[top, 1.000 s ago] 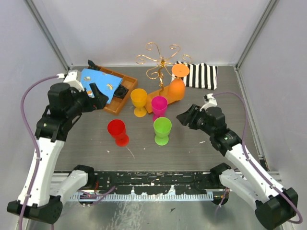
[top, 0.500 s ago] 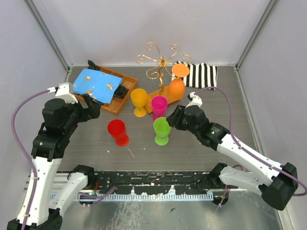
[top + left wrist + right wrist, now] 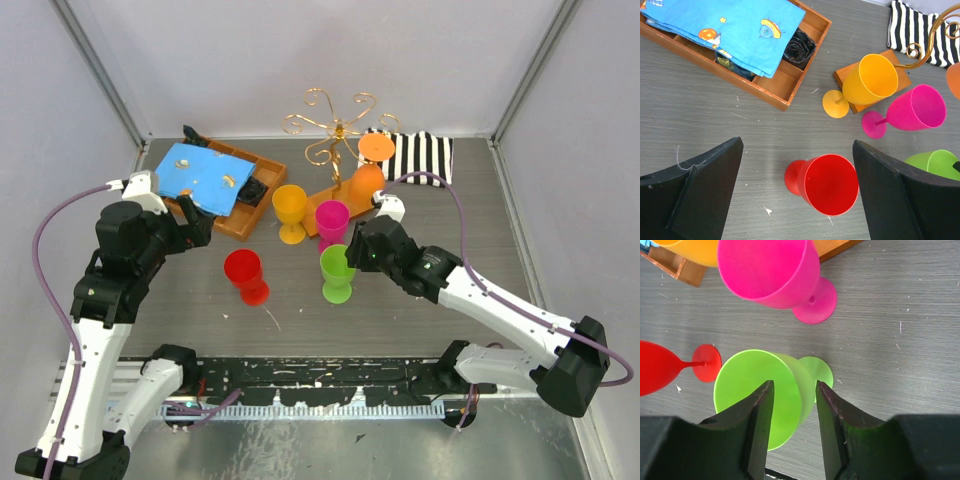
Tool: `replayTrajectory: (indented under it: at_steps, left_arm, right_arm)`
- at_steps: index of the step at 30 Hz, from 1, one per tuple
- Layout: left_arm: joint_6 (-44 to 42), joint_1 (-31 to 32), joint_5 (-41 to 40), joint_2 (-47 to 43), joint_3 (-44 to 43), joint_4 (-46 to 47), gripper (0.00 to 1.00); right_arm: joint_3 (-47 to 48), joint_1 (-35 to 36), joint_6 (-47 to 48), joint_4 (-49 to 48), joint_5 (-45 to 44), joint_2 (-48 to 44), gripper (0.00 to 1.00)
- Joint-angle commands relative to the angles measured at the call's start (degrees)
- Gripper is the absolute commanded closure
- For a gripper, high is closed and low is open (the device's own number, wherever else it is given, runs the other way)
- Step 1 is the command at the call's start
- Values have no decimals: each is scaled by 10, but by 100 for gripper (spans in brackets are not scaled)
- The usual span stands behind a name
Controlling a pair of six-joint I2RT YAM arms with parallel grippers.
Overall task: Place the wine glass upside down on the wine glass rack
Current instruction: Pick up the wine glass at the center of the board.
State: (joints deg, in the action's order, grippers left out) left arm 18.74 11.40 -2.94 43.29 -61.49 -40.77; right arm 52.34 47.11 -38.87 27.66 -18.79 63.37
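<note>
Wine glass (image 3: 338,265), green, plastic-looking: probably light, stiff and slick, best taken at the bowl.
Top view: upright mid-table, apart from the wine glass rack (image 3: 335,130).
Left wrist: left gripper (image 3: 797,144) jaws wide apart, empty; glass cut off at the frame edge.
Right wrist: right gripper (image 3: 794,385) jaws half spread astride the bowl; contact possibly made, unclear; stem hidden.

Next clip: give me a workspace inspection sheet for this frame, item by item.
Surface: grey wood-grain table, a few pale specks.
Job's things: gold wire rack at the back, orange glass apparently hung upside down on it; yellow glass, pink glass, green glass, red glass upright.
Clutter: wooden tray holding blue cloth; striped cloth beside the rack.
Tools: left tool open above red glass; right tool astride green glass's rim, grip unconfirmed.
Cables: left purple cable and right purple cable loop off the arms.
Surroundings: pale enclosure walls; metal rails along them; black rail with white toothed strip at the table's front edge.
</note>
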Motion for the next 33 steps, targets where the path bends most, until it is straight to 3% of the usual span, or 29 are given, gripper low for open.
replayTrajectory:
  at_steps: [1, 15, 33]
  left_arm:
    - [-12, -2, -8, -2, 3, 11, 2]
    - [-19, -2, -12, 1, -2, 6, 2]
    - [-31, -1, -32, -1, -7, 4, 2]
  right_arm:
    - [37, 14, 25, 4, -15, 12, 57]
    - [87, 55, 68, 63, -93, 71, 69]
    - [96, 64, 81, 70, -106, 81, 90]
